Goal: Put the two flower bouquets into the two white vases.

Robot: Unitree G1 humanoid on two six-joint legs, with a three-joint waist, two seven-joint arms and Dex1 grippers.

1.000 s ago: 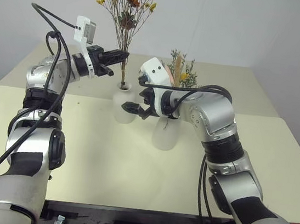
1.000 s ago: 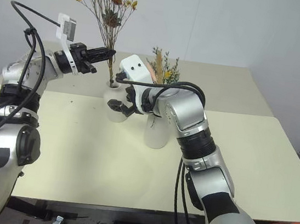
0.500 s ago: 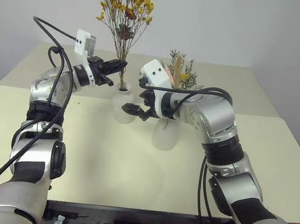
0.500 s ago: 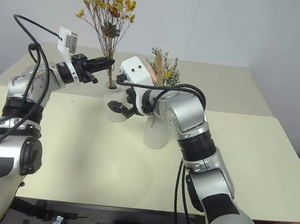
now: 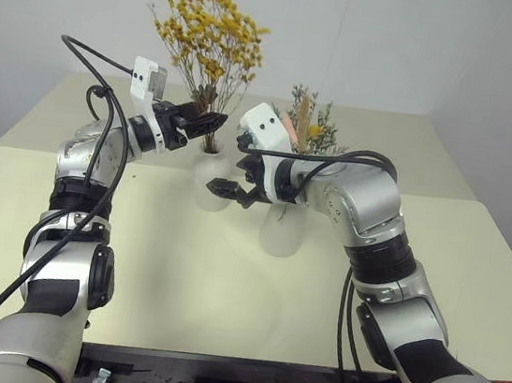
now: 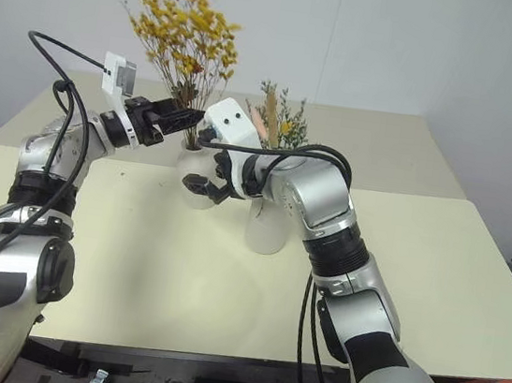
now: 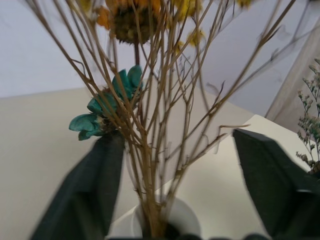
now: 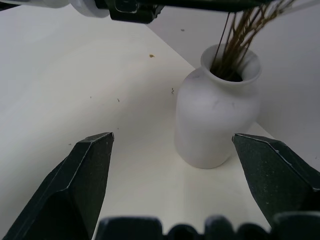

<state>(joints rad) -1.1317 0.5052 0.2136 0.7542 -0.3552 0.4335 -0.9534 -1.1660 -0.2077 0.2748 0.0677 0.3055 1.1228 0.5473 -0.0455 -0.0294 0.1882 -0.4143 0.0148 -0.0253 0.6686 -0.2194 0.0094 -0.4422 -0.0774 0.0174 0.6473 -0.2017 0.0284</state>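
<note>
The yellow-orange bouquet (image 5: 210, 39) stands with its thin stems in the narrow-necked white vase (image 8: 216, 120). My left gripper (image 5: 206, 123) is open, its fingers (image 7: 92, 187) wide on either side of the stems just above the vase's lip, not pressing them. The grey-green bouquet (image 5: 307, 123) sits in the taller cone-shaped white vase (image 5: 281, 233) just right of it. My right gripper (image 5: 226, 190) is open and empty, hovering in front of the bottle vase's body with the vase between the lines of its fingers (image 8: 87, 172) but apart from them.
Both vases stand near the middle of a cream table (image 5: 179, 276), with a second cream table (image 5: 385, 142) pushed against it behind and a white wall beyond. My right forearm (image 5: 349, 199) crosses in front of the cone vase.
My left gripper went from shut on the yellow bouquet's stems to open. The bouquet has dropped lower into the bottle vase. The right arm has stayed still.
</note>
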